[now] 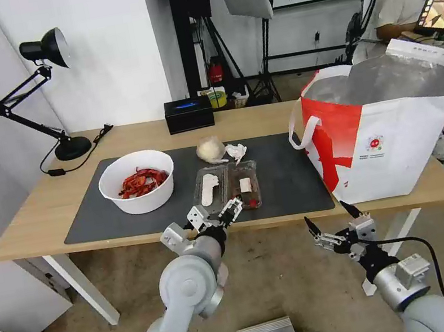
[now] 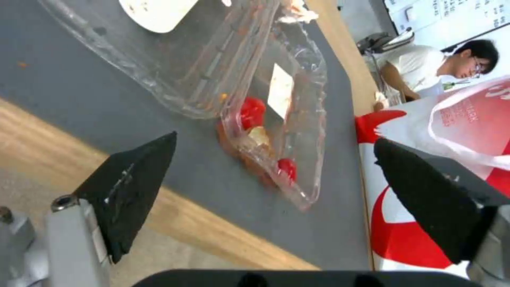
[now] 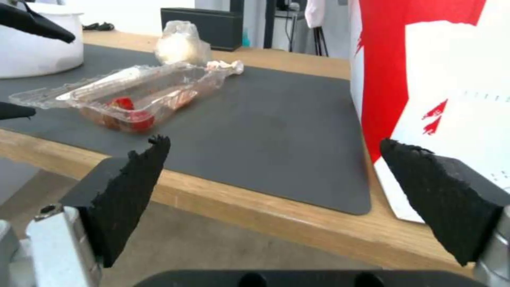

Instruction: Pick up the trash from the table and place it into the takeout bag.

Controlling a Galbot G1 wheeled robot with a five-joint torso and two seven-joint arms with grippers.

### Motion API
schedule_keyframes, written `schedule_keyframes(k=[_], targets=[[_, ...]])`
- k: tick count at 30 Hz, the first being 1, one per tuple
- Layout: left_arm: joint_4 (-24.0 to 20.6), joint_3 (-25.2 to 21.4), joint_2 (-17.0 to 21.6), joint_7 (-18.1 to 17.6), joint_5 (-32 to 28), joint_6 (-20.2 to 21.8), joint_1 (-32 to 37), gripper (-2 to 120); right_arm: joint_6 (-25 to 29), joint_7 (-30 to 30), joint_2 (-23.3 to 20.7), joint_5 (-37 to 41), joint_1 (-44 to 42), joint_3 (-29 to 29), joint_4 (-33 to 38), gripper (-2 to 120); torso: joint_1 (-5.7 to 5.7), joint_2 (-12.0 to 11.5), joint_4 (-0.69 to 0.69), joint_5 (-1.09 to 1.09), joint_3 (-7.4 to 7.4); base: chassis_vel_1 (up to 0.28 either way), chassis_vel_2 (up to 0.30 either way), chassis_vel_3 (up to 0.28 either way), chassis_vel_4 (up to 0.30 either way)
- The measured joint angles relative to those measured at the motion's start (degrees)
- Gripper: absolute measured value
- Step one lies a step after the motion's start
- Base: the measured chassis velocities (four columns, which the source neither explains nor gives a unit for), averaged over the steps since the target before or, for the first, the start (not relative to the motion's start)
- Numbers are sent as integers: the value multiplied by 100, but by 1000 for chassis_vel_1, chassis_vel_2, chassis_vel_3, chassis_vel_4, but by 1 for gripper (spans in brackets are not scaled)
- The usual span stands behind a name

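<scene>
On the dark mat (image 1: 281, 178) of the light-wood table (image 1: 40, 209) lies a clear plastic food box (image 1: 229, 186), hinged open and smeared, with red scraps in one half. Left of it stands a white bowl (image 1: 137, 182) of red scraps; behind it lie a beige lump (image 1: 210, 150) and a small tissue wad (image 1: 237, 151). The white-and-red takeout bag (image 1: 388, 131) stands open at the right end. The left hand (image 1: 214, 213) hovers released at the box's near edge; the right hand (image 1: 332, 225), also spread, hovers just past the mat's front edge, above table height.
</scene>
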Motion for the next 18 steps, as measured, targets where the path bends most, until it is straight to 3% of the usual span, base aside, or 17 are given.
schedule_keyframes(k=[18], targets=[[274, 18, -81, -19, 22, -111, -192, 100, 0, -5, 64, -17, -32, 20, 19, 100, 0, 1, 0, 0, 0, 0, 0, 0, 0]])
